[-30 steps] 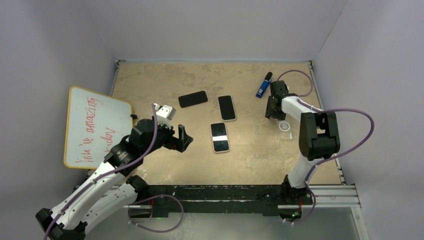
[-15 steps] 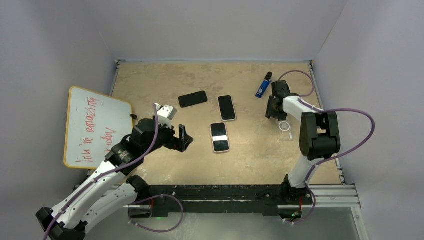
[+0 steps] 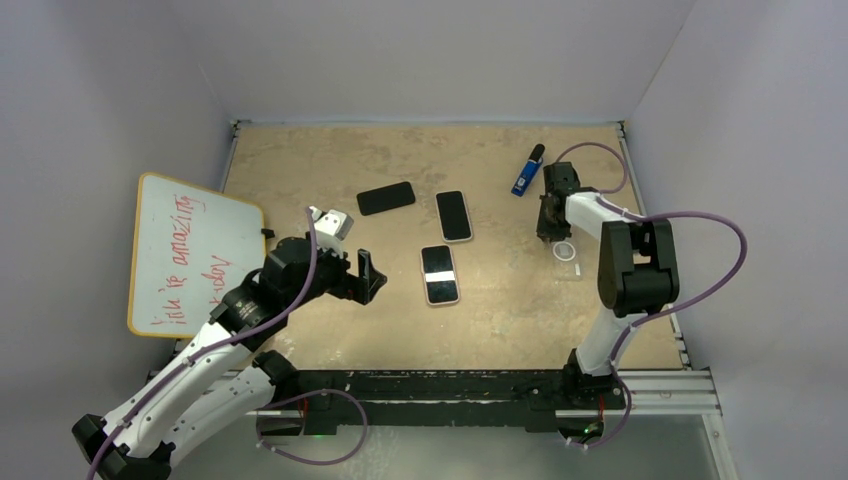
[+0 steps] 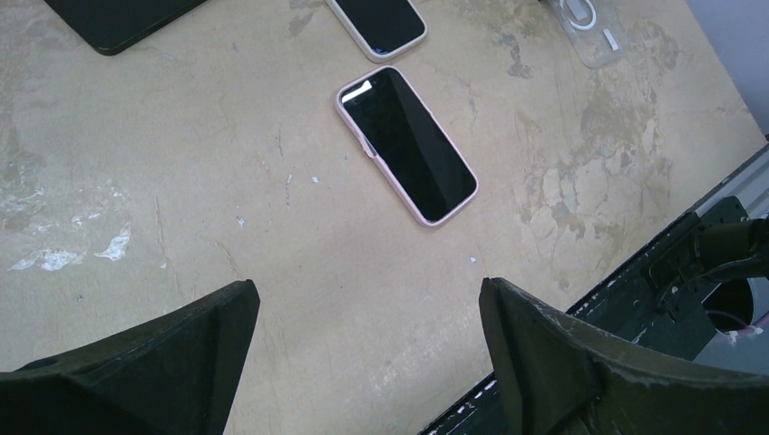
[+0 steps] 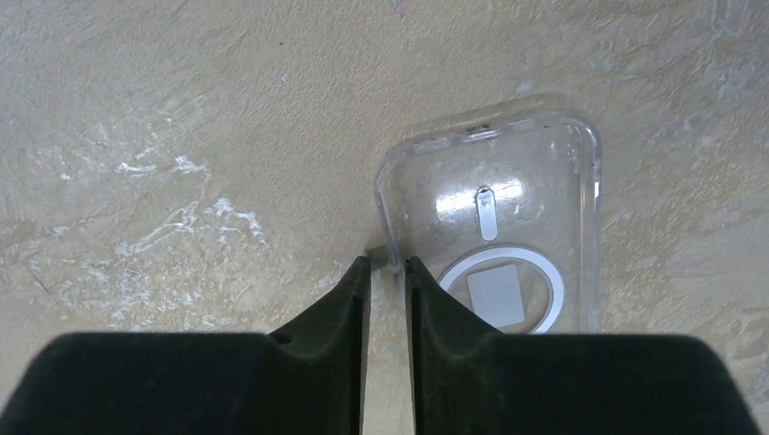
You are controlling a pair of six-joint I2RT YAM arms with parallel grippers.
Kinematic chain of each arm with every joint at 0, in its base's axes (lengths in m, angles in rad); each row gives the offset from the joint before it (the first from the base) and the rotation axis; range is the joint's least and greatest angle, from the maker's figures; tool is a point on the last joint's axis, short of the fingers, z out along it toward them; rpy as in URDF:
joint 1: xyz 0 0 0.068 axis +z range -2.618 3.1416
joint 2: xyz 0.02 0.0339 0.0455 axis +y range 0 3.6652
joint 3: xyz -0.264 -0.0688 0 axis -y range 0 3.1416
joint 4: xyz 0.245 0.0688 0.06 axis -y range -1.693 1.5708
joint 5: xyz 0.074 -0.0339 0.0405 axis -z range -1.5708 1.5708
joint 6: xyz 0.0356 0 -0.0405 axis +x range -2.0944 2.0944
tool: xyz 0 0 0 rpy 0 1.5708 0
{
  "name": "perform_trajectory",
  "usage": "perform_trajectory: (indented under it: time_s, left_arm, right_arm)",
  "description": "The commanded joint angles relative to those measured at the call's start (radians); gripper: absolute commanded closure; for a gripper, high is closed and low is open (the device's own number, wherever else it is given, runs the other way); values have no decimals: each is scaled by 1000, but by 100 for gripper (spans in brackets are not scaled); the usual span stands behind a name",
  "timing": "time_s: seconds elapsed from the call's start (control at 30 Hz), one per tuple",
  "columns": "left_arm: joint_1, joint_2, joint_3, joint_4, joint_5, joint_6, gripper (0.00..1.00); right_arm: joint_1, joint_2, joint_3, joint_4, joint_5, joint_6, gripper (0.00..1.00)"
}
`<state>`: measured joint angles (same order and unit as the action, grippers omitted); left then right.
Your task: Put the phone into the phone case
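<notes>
- My right gripper (image 5: 387, 265) has just drawn its jaws in from a wide stance to a narrow slot, and the long side rim of the clear phone case (image 5: 490, 236) now stands in that slot.
- I cannot tell whether the pads are pressing on the rim or only straddling it. I judge this to be the start of a pick-up of the case, with nothing fitted yet.
- The case lies flat on the table (image 3: 500, 330) at the right side, hollow side up by the look of it, its ring and sticker showing through.
- The right arm is folded, its wrist pitched steeply down so the fingers meet the rim from above.
- My left gripper (image 4: 365, 299) has not moved: it hangs wide open and empty over the table's near left part.
- Three phones lie mid-table, well apart from the case: a pink-cased phone (image 4: 406, 145), a pale-cased phone (image 4: 381, 23) and a black phone (image 3: 386, 197). The black one looks bare, so it is probably the one to fit.
</notes>
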<state>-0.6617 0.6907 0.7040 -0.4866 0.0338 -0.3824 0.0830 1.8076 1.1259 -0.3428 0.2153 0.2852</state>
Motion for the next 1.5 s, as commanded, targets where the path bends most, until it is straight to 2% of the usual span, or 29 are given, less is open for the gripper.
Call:
perform_trajectory:
  time_s: [0.0, 0.1, 0.23, 0.37, 0.6, 0.7, 0.8, 0.93, 1.17, 1.3, 1.47]
  left_arm:
    - [0, -5, 20, 32, 0, -2, 3]
    - [0, 7, 19, 31, -2, -4, 3]
    - [0, 21, 21, 26, -2, -7, 3]
    - [0, 23, 21, 24, -18, -9, 3]
    - [-1, 24, 23, 15, -31, -16, 3]
    - [0, 22, 30, -2, -86, -26, 3]
    - [1, 9, 37, -18, -131, -34, 4]
    - [0, -20, 67, -73, -188, -48, 4]
    - [-1, -108, 58, -59, -214, -40, 4]
    - [0, -140, 48, -57, -225, -46, 4]
    - [0, -149, 49, -65, -246, -50, 3]
  right_arm:
    - [-5, -22, 0, -21, -25, 0, 85]
    - [-4, -66, -13, -10, -65, 16, 100]
    - [31, -130, -48, -2, -178, 49, 100]
    - [102, -176, -60, -37, -213, 99, 100]
    - [333, -220, -103, -44, -272, 238, 100]
    - [450, -225, -111, -27, -291, 302, 100]
    - [552, -235, -126, 38, -357, 391, 100]
    - [679, -229, -136, 203, -453, 511, 100]
    - [770, -133, -95, 447, -506, 683, 100]
    - [782, -23, -8, 477, -483, 693, 100]
    - [792, 108, 108, 406, -404, 657, 100]
